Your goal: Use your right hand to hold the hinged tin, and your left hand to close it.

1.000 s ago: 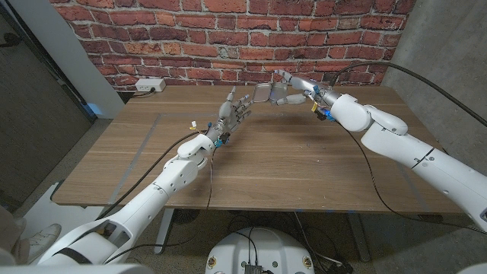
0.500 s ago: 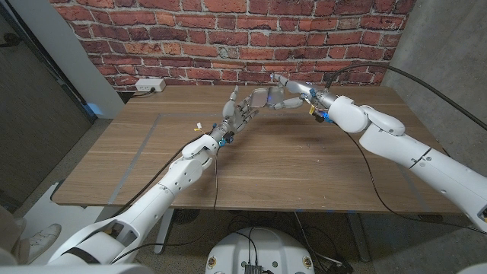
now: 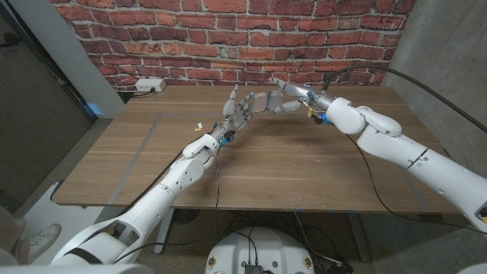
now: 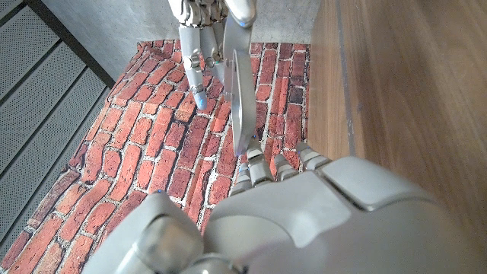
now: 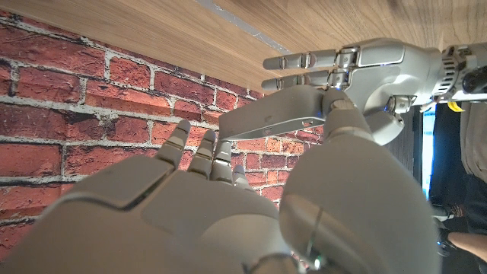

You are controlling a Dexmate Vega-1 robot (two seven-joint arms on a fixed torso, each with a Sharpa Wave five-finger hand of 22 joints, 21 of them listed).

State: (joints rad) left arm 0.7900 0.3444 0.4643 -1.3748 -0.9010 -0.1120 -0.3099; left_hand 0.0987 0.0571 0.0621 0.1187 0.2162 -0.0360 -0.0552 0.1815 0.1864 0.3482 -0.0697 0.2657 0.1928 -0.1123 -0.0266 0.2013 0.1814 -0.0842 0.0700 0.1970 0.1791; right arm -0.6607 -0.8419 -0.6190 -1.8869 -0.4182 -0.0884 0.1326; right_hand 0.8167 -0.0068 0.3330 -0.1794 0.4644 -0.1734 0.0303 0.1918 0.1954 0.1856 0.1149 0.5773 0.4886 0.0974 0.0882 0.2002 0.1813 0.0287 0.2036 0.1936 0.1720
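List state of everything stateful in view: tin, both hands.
hinged tin: held up off the table, lid looks open.
right hand: grips the tin.
left hand: fingers against the tin's other side.

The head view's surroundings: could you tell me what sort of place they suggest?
Probably an indoor robot lab or test room: a wooden table against a brick wall, with a white power strip at the table's back edge.

White power strip by brick wall
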